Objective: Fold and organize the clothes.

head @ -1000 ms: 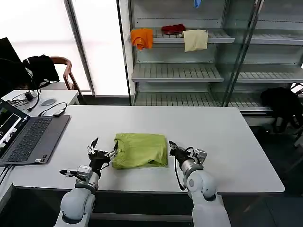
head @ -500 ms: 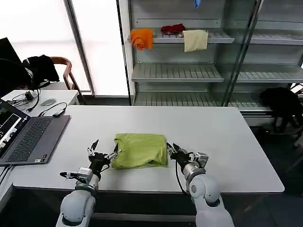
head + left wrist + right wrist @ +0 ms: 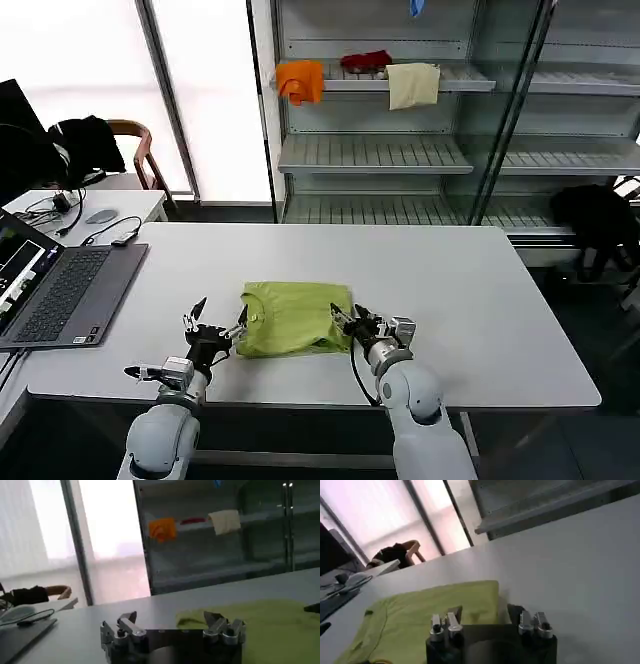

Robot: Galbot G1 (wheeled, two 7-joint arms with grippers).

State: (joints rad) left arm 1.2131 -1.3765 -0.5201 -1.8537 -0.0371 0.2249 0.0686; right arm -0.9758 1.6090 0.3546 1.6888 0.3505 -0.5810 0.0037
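T-shirt [image 3: 293,317] first: your lime yellow-green shirt lies folded into a compact rectangle on the white tabletop [image 3: 480,300], near the front edge and roughly centred between the two arms, its ribbed neckline turned toward the left side. Your left gripper [image 3: 213,327] sits low over the tabletop just beside the shirt's left edge, jaws spread wide, with one tip next to the collar; the left wrist view [image 3: 172,625] shows nothing between the fingers. Your right gripper [image 3: 352,321] is at the shirt's front right corner, jaws parted, with the inner tip over the fabric's edge; from the right wrist view [image 3: 490,622] the green cloth lies just ahead of them. An open laptop [image 3: 60,290] rests on the tabletop's far left, well apart from the shirt.
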